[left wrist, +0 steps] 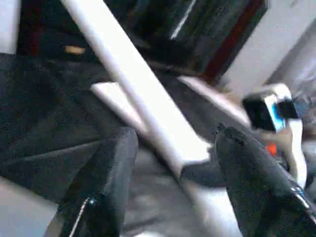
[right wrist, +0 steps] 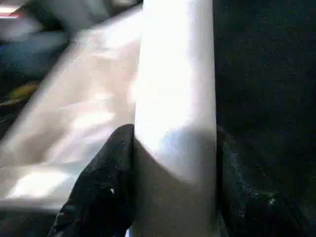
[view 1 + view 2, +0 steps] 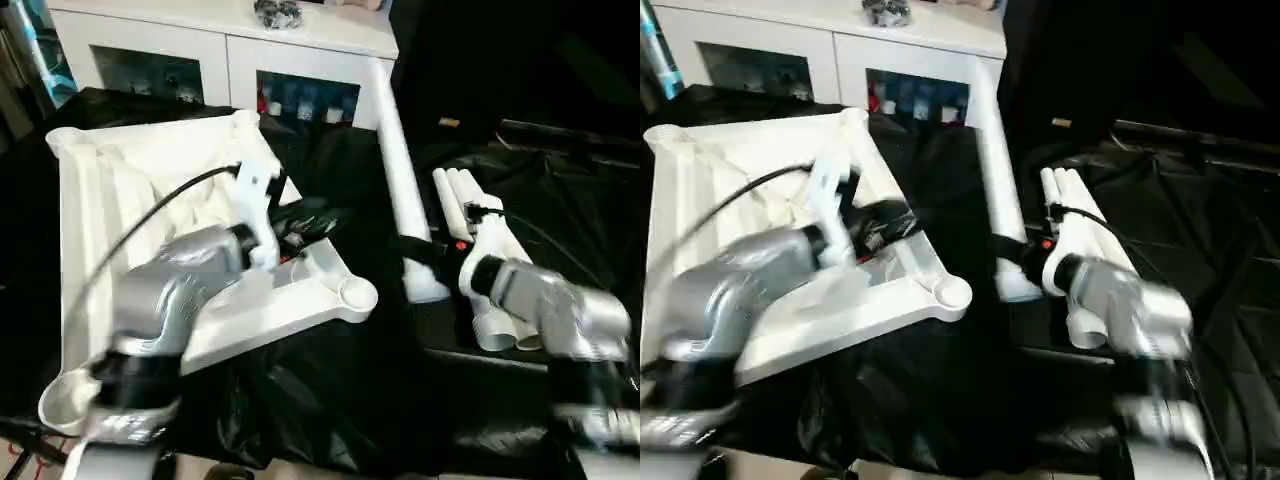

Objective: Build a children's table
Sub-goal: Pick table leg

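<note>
Because its corner sockets must face up to receive legs, the table top (image 3: pixel 150 190) lies ribbed side up on the black-covered tabletop (image 3: pixel 330 400). Right gripper (image 2: pixel 173 163) fingers clamp one leg (image 3: pixel 400 170); left gripper (image 1: pixel 173 173) fingers stand apart nearby.

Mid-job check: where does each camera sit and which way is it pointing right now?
Head pair: forward and down over both silver forearms at the upturned table top.
Left wrist: along the open left gripper at the leg.
Right wrist: along the right gripper, jaws around that leg.
Shared: the leg appears in every view.
</note>
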### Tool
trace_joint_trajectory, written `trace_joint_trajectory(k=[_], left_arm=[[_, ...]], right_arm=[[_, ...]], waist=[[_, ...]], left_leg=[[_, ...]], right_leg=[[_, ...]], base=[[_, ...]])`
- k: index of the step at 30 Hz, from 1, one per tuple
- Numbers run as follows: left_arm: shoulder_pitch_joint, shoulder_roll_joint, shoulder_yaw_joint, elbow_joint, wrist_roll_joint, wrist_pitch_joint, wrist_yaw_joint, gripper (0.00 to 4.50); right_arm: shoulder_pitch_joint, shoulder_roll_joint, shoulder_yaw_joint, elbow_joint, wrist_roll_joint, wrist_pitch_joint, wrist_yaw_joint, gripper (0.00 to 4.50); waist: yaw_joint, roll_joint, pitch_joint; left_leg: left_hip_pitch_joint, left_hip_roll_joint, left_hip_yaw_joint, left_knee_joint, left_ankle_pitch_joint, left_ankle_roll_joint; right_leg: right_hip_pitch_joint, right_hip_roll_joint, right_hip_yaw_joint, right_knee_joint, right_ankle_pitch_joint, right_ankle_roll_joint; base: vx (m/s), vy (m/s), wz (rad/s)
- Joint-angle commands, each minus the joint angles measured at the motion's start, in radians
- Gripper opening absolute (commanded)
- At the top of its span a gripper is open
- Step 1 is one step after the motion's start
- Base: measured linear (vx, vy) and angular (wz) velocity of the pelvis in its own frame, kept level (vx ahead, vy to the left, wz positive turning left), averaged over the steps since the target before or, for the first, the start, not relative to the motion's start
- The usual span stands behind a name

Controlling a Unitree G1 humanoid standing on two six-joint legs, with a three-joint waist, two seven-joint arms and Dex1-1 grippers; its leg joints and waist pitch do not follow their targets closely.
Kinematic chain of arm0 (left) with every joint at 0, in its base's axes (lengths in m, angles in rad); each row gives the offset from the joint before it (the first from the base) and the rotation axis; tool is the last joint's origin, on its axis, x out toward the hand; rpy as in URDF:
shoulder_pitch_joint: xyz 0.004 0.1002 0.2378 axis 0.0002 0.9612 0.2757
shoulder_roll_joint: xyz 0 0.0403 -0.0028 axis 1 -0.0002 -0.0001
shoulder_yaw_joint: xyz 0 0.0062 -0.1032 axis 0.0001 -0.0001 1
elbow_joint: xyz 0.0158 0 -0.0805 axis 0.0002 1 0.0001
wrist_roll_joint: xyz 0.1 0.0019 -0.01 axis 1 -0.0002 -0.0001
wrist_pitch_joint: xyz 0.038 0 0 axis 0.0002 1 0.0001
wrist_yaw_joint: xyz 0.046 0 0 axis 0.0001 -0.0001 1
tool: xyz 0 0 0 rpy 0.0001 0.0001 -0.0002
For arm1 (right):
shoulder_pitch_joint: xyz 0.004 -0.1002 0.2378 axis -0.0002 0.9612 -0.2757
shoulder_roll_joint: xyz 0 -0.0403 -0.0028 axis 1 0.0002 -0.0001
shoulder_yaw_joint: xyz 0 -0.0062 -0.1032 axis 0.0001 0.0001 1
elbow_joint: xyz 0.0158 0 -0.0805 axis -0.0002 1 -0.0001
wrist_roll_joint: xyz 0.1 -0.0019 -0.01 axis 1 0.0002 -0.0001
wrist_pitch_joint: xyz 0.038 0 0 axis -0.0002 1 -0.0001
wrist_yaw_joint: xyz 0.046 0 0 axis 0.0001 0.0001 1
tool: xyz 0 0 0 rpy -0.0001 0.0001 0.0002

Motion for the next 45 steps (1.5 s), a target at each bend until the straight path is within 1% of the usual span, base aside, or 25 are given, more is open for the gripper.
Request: trace_joint_trajectory(k=[1,3,5,7,9,10,11,15,16,18,19,21,22,24,26,27,28,30,31,33,36,37,40,42,45], left_arm=[[-0.038,-0.030,0.031,0.024,-0.058,0.035,0.019,3.15],[-0.060,-0.054,0.047,0.051,-0.080,0.052,0.027,3.24],[-0.082,-0.076,0.044,0.088,-0.079,0.053,0.036,3.58],[-0.087,-0.084,0.042,0.097,-0.079,0.051,0.040,3.62],[-0.096,-0.101,0.050,0.106,-0.094,0.055,0.044,3.83],[-0.096,-0.101,0.050,0.106,-0.094,0.055,0.044,3.83],[-0.100,-0.109,0.057,0.104,-0.108,0.061,0.046,3.96],[-0.109,-0.123,0.072,0.099,-0.137,0.082,0.055,3.96],[-0.111,-0.126,0.077,0.099,-0.144,0.090,0.061,3.96],[-0.114,-0.127,0.081,0.100,-0.146,0.095,0.067,3.85],[-0.117,-0.128,0.084,0.101,-0.148,0.099,0.072,3.62],[-0.129,-0.131,0.092,0.107,-0.131,0.121,0.124,3.60],[-0.131,-0.129,0.088,0.109,-0.122,0.122,0.134,3.47],[-0.134,-0.128,0.085,0.115,-0.109,0.127,0.150,3.27],[-0.137,-0.128,0.082,0.123,-0.090,0.129,0.179,3.19],[-0.141,-0.133,0.093,0.132,-0.083,0.127,0.213,3.07],[-0.141,-0.133,0.093,0.132,-0.083,0.127,0.213,2.94],[-0.145,-0.137,0.103,0.138,-0.080,0.126,0.237,2.94],[-0.151,-0.142,0.117,0.148,-0.075,0.122,0.272,2.69],[-0.165,-0.156,0.147,0.166,-0.071,0.105,0.340,2.69],[-0.179,-0.172,0.176,0.181,-0.072,0.078,0.377,2.30],[-0.180,-0.175,0.180,0.182,-0.074,0.074,0.379,2.20],[-0.181,-0.182,0.184,0.184,-0.080,0.069,0.383,2.08],[-0.177,-0.190,0.180,0.184,-0.080,0.064,0.388,2.00],[-0.176,-0.196,0.182,0.185,-0.076,0.054,0.409,1.96]], right_arm=[[0.014,-0.018,0.002,-0.079,0.063,-0.009,0.072,1.89],[0.029,-0.022,0.001,-0.111,0.091,-0.004,0.101,1.89],[0.041,-0.029,-0.002,-0.140,0.120,0.005,0.132,1.89],[0.045,-0.031,-0.003,-0.148,0.127,0.005,0.142,1.89],[0.050,-0.036,-0.002,-0.159,0.135,0.008,0.154,1.89],[0.050,-0.036,-0.002,-0.159,0.135,0.008,0.154,1.89],[0.054,-0.043,0.010,-0.160,0.127,0.001,0.159,1.89],[0.061,-0.051,0.025,-0.165,0.124,-0.006,0.158,1.89],[0.062,-0.052,0.029,-0.166,0.125,-0.007,0.157,1.89],[0.062,-0.054,0.032,-0.167,0.126,-0.008,0.157,1.89],[0.061,-0.057,0.039,-0.166,0.119,-0.013,0.154,1.89],[0.059,-0.069,0.073,-0.160,0.071,-0.047,0.140,1.89],[0.059,-0.073,0.082,-0.164,0.060,-0.059,0.141,1.89],[0.053,-0.071,0.091,-0.162,0.039,-0.076,0.125,1.89],[0.040,-0.065,0.100,-0.154,0.010,-0.094,0.096,1.89],[0.029,-0.062,0.109,-0.148,-0.006,-0.103,0.077,1.89],[0.029,-0.062,0.109,-0.148,-0.006,-0.103,0.077,1.89],[0.021,-0.059,0.117,-0.146,-0.019,-0.111,0.063,1.89],[0.010,-0.055,0.128,-0.142,-0.035,-0.121,0.041,1.89],[-0.007,-0.047,0.146,-0.130,-0.065,-0.140,0.004,1.89],[-0.025,-0.029,0.154,-0.122,-0.085,-0.148,-0.038,1.89],[-0.029,-0.022,0.157,-0.126,-0.084,-0.145,-0.045,1.89],[-0.033,-0.009,0.165,-0.138,-0.085,-0.142,-0.057,1.89],[-0.034,-0.003,0.179,-0.147,-0.091,-0.141,-0.059,1.89],[-0.037,-0.002,0.195,-0.146,-0.104,-0.146,-0.071,1.89]], waist=[[0.007,0.014,-0.065],[0.007,0.013,-0.064],[0.009,0.014,-0.062],[0.008,0.014,-0.063],[0.010,0.014,-0.064],[0.010,0.014,-0.064],[0.011,0.015,-0.064],[0.012,0.012,-0.062],[0.012,0.013,-0.062],[0.013,0.011,-0.062],[0.013,0.011,-0.061],[0.014,0.012,-0.062],[0.015,0.012,-0.061],[0.017,0.010,-0.060],[0.018,0.012,-0.061],[0.020,0.014,-0.062],[0.019,0.014,-0.062],[0.019,0.013,-0.062],[0.019,0.015,-0.062],[0.017,0.013,-0.061],[0.017,0.013,-0.060],[0.016,0.005,-0.059],[0.018,0.010,-0.061],[0.019,0.008,-0.062],[0.018,0.006,-0.060]], left_leg=[[0.028,0.031,-0.013,-0.058,-0.106,0.006],[0.028,0.031,-0.014,-0.060,-0.115,0.009],[0.029,0.032,-0.015,-0.061,-0.119,0.007],[0.028,0.033,-0.016,-0.061,-0.112,0.009],[0.028,0.034,-0.016,-0.061,-0.106,0.007],[0.028,0.033,-0.016,-0.060,-0.104,0.007],[0.028,0.033,-0.016,-0.060,-0.102,0.006],[0.027,0.032,-0.015,-0.061,-0.102,0.008],[0.027,0.033,-0.016,-0.060,-0.105,0.006],[0.027,0.032,-0.016,-0.061,-0.109,0.007],[0.028,0.033,-0.016,-0.062,-0.112,0.006],[0.028,0.034,-0.016,-0.061,-0.113,-0.002],[0.028,0.035,-0.017,-0.062,-0.112,-0.004],[0.029,0.033,-0.016,-0.062,-0.109,-0.002],[0.029,0.034,-0.017,-0.062,-0.104,-0.003],[0.029,0.033,-0.017,-0.061,-0.098,-0.003],[0.029,0.033,-0.017,-0.061,-0.097,-0.005],[0.030,0.034,-0.017,-0.063,-0.108,-0.008],[0.030,0.035,-0.018,-0.063,-0.112,-0.011],[0.030,0.033,-0.018,-0.063,-0.117,-0.015],[0.028,0.032,-0.017,-0.063,-0.113,-0.013],[0.027,0.031,-0.017,-0.063,-0.106,-0.010],[0.027,0.032,-0.017,-0.062,-0.084,0.000],[0.028,0.031,-0.017,-0.061,-0.075,0.004],[0.028,0.033,-0.017,-0.063,-0.086,0.001]], right_leg=[[0.038,-0.088,0.043,-0.071,0.177,-0.198],[0.036,-0.088,0.042,-0.073,0.142,-0.202],[0.036,-0.090,0.043,-0.078,0.108,-0.197],[0.036,-0.090,0.043,-0.078,0.110,-0.193],[0.036,-0.091,0.042,-0.076,0.124,-0.203],[0.035,-0.090,0.042,-0.076,0.127,-0.204],[0.035,-0.091,0.042,-0.075,0.132,-0.205],[0.036,-0.091,0.042,-0.077,0.130,-0.204],[0.036,-0.092,0.042,-0.077,0.119,-0.204],[0.036,-0.091,0.043,-0.079,0.106,-0.199],[0.035,-0.092,0.043,-0.081,0.095,-0.195],[0.034,-0.091,0.043,-0.080,0.090,-0.188],[0.034,-0.091,0.043,-0.081,0.091,-0.185],[0.034,-0.091,0.044,-0.081,0.095,-0.179],[0.033,-0.091,0.044,-0.081,0.096,-0.173],[0.033,-0.090,0.044,-0.080,0.108,-0.172],[0.033,-0.089,0.044,-0.079,0.114,-0.171],[0.034,-0.091,0.043,-0.080,0.108,-0.173],[0.033,-0.091,0.043,-0.080,0.107,-0.176],[0.033,-0.091,0.044,-0.080,0.100,-0.175],[0.034,-0.091,0.045,-0.081,0.100,-0.172],[0.035,-0.089,0.045,-0.082,0.106,-0.170],[0.035,-0.089,0.044,-0.077,0.142,-0.169],[0.035,-0.089,0.045,-0.076,0.159,-0.167],[0.034,-0.089,0.044,-0.077,0.145,-0.163]], base=[[0.000,0.000,0.00],[0.000,0.000,0.00],[0.000,0.000,0.00],[0.000,0.000,0.00],[0.000,0.000,0.00],[0.000,0.000,0.00],[0.000,0.000,0.00],[0.000,0.000,0.00],[0.000,0.000,0.00],[0.000,0.000,0.00],[0.000,0.000,0.00],[0.000,0.000,0.00],[0.000,0.000,0.00],[0.000,0.000,0.00],[0.000,0.000,0.00],[0.000,0.000,0.00],[0.000,0.000,0.00],[0.000,0.000,0.00],[0.000,0.000,0.00],[0.000,0.000,0.00],[0.000,0.000,0.00],[0.000,0.000,0.00],[0.000,0.000,0.00],[0.000,0.000,0.00],[0.000,0.000,0.00]])
